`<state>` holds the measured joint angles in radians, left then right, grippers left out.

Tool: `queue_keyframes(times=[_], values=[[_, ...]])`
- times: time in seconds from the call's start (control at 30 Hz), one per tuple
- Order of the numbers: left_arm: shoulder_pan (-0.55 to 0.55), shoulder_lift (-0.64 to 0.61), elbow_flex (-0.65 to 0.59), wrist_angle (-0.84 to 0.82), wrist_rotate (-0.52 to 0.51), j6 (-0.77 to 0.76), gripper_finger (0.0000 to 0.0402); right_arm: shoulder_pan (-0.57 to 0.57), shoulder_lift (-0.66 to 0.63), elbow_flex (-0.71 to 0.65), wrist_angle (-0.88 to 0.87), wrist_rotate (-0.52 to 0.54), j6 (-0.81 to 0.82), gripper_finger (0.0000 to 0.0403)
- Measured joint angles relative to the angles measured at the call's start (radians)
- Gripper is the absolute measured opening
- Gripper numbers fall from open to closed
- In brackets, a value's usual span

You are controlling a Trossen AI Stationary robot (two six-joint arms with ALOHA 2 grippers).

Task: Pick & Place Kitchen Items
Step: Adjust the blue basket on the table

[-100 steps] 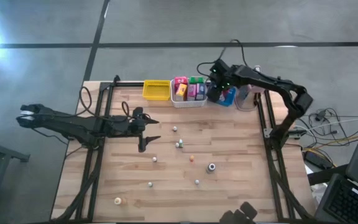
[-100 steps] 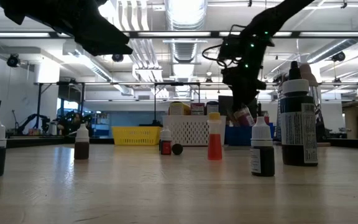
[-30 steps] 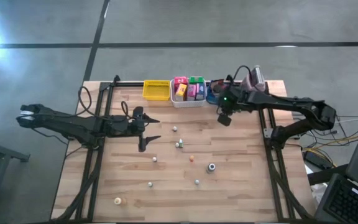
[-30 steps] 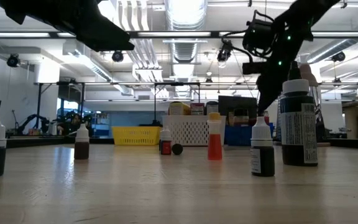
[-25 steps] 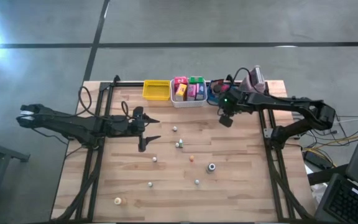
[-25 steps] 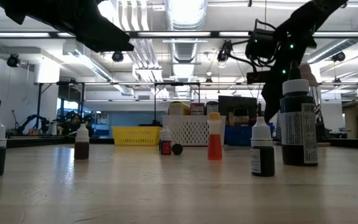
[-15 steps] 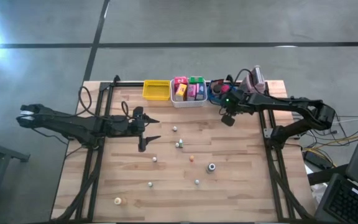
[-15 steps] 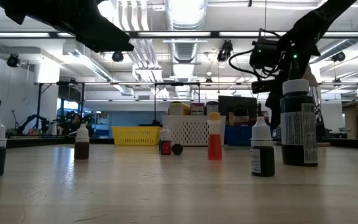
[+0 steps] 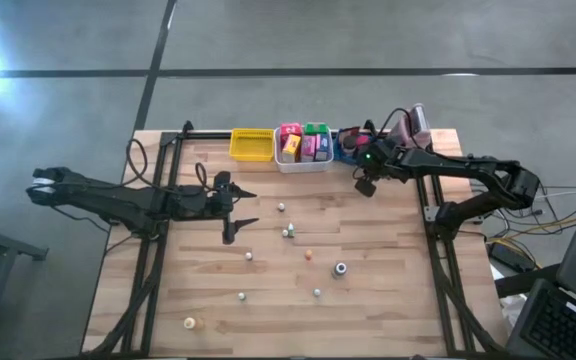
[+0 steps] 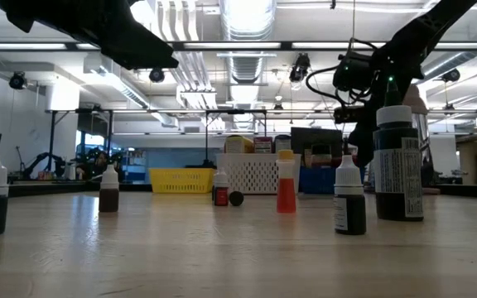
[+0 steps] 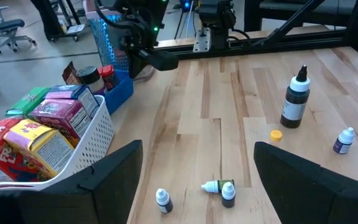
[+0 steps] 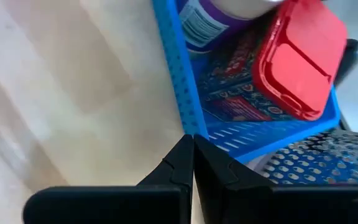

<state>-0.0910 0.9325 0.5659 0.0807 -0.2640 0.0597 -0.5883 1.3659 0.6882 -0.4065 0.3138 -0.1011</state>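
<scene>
Dropper bottles (image 9: 287, 232) stand scattered on the counter (image 9: 388, 300) in front of the white basket (image 9: 304, 163), probably light, rigid and easily tipped (best pinched across the body). The right pincer (image 9: 365, 186) is closed and empty just in front of the blue bin (image 12: 185, 93); the left pincer (image 9: 236, 212) hangs open beside the bottles.

Two black, slender jointed arms, the left arm (image 9: 118, 200) and the right arm (image 9: 458, 172), carry loose black cables along their links. A small green light glows on the right arm's wrist, just behind the right gripper (image 9: 365, 186). The left gripper (image 11: 197, 180) has broad, matte black fingers with angular inner edges.
</scene>
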Motion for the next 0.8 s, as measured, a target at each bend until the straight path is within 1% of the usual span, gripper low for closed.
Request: queue_keyframes(times=[0.4,0.8], values=[[0.000,0.000,0.000,0.000,0.000,0.000,0.0312,-0.009,0.006,-0.012,0.130,0.000,-0.011,0.0008],[0.000,0.000,0.000,-0.004,0.000,0.000,0.0312,-0.008,0.142,-0.001,0.185,0.023,-0.037,0.0008]])
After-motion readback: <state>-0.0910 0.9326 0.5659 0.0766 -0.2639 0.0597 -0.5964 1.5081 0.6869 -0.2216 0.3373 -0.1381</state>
